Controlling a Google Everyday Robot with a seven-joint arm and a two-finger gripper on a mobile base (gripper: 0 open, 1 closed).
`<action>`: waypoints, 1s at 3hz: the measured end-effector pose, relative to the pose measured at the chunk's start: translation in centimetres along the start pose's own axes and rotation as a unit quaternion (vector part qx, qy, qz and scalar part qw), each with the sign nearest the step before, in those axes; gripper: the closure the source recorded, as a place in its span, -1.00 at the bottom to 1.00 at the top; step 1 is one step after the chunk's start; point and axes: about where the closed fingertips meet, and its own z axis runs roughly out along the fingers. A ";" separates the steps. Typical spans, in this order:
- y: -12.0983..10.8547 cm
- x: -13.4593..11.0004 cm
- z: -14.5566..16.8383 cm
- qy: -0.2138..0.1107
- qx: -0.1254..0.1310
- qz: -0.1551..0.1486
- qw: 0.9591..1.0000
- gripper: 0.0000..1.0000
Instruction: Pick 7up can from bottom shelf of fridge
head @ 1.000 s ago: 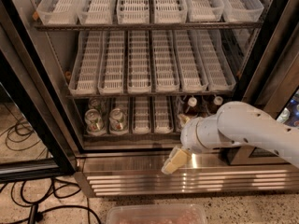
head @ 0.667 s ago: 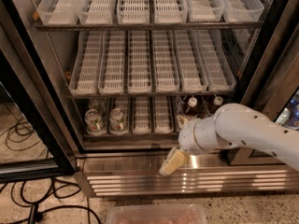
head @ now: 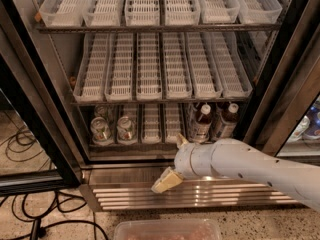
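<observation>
Observed from above the floor in front of the open fridge (head: 31,115). The gripper (head: 174,161) hangs outside the cabinet, low, in front of the steel sill and just above the ribbed base grille (head: 220,198). Its white arm (head: 250,165) comes in from the right and is cut off at the picture's edge. One cream fingertip (head: 167,180) points down-left and the other pokes up behind the wrist. The jaws are spread and nothing is between them.

The bottom shelf (head: 150,125) is dim, and its upper part is hidden under the tier above. The 7up can (head: 100,130) stands upright at the front of the shelf's far left lane, well apart from the gripper and up-left of it. A second can (head: 126,129) stands just beside it in the next lane. The two labels are too dark to tell apart with certainty. Further shapes behind both cans cannot be made out.

Two brown bottles (head: 201,123) with white caps stand in the right lanes, their bases just above the arm.

A clear plastic container (head: 167,229) is cropped at the bottom edge. Black cables (head: 21,143) lie on the floor at left. Pale items (head: 306,126) past the right door frame are unidentifiable.
</observation>
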 end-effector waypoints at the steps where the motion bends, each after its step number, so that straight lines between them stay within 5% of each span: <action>1: -0.3 -0.8 2.6 -0.038 0.028 0.010 0.999 -1.00; 2: -0.6 -2.0 4.6 -0.066 0.038 0.010 0.997 -1.00; 3: 0.3 -3.2 7.2 -0.092 0.015 0.004 0.996 -1.00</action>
